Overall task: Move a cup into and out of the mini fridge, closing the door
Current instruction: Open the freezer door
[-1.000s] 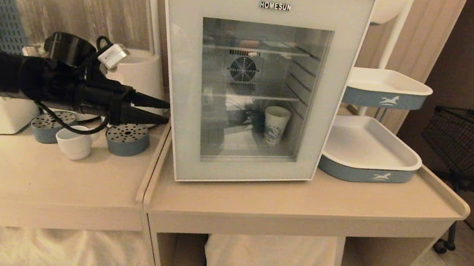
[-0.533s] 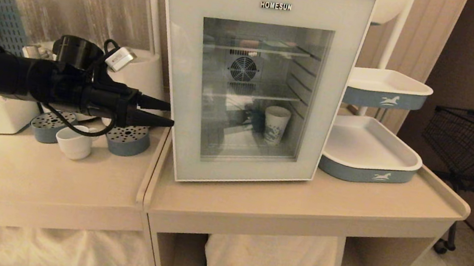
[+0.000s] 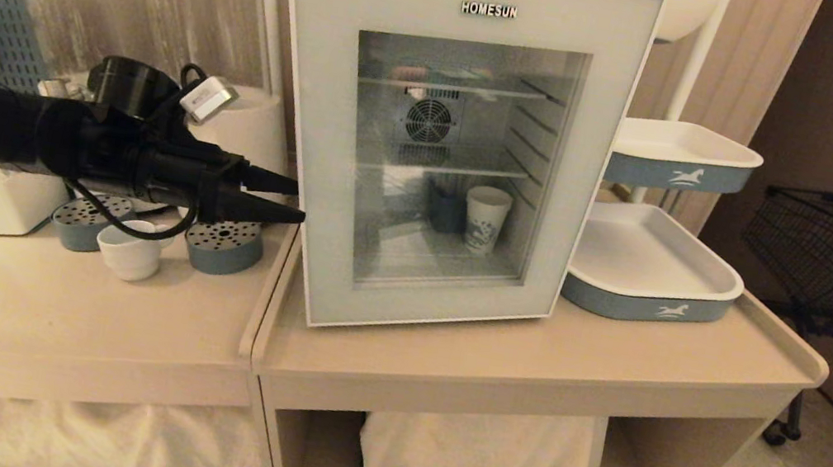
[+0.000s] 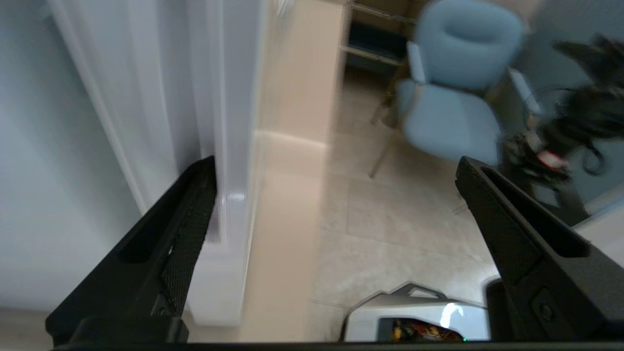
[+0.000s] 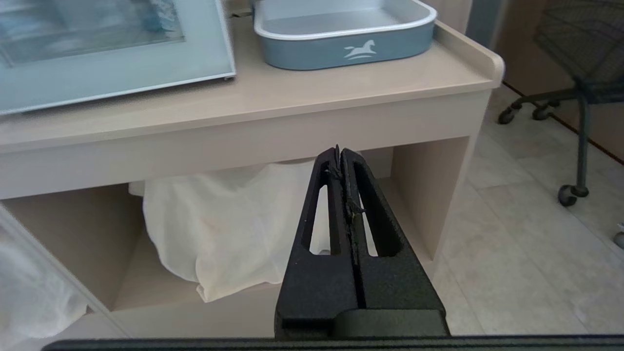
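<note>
The left pincer hangs spread wide at the door's left edge, one finger behind it; the cup sits inside the fridge; the right pincer is clenched, empty.

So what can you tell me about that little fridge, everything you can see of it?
The fridge is a white box with a pale grey-blue door framing a glass window, "HOMESUN" on top. It stands upright on a beige counter, beside a blue tray. Inside are wire shelves, a round fan at the back, and a printed paper cup on the floor. The open left gripper reaches its left edge, one finger behind the door's edge.
</note>
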### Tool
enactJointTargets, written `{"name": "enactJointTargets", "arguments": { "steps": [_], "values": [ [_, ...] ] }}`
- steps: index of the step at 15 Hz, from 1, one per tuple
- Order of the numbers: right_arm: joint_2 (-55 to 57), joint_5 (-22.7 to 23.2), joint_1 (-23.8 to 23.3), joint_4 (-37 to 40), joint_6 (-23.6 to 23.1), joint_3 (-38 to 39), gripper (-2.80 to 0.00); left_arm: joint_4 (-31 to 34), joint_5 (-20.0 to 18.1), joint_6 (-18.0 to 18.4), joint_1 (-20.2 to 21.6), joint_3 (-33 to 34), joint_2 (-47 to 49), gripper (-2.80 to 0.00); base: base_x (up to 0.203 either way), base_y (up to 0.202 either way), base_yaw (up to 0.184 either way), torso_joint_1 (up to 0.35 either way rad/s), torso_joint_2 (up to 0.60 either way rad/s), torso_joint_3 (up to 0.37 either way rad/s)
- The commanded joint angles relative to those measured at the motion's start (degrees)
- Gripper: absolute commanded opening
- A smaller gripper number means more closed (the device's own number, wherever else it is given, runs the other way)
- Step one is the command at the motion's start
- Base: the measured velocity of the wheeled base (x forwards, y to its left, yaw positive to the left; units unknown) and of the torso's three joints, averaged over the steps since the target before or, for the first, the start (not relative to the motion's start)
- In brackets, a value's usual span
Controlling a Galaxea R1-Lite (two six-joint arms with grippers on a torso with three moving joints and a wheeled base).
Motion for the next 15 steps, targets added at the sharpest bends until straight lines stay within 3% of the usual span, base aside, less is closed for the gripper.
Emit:
{"name": "enactJointTargets", "arguments": {
  "steps": [1,15],
  "values": [
    [0.06,0.00,-0.03,-0.03,-0.01,0.00,-2.80,-0.28,0.00,0.20,-0.42,0.49,-1.27,0.00,0.000,0.000,0.000,0.000,0.00,0.000],
    [0.06,-0.09,-0.02,-0.03,-0.01,-0.09,-2.80,-0.70,-0.17,0.99,-3.03,8.95,-7.65,0.00,0.000,0.000,0.000,0.000,0.00,0.000]
  ]
}}
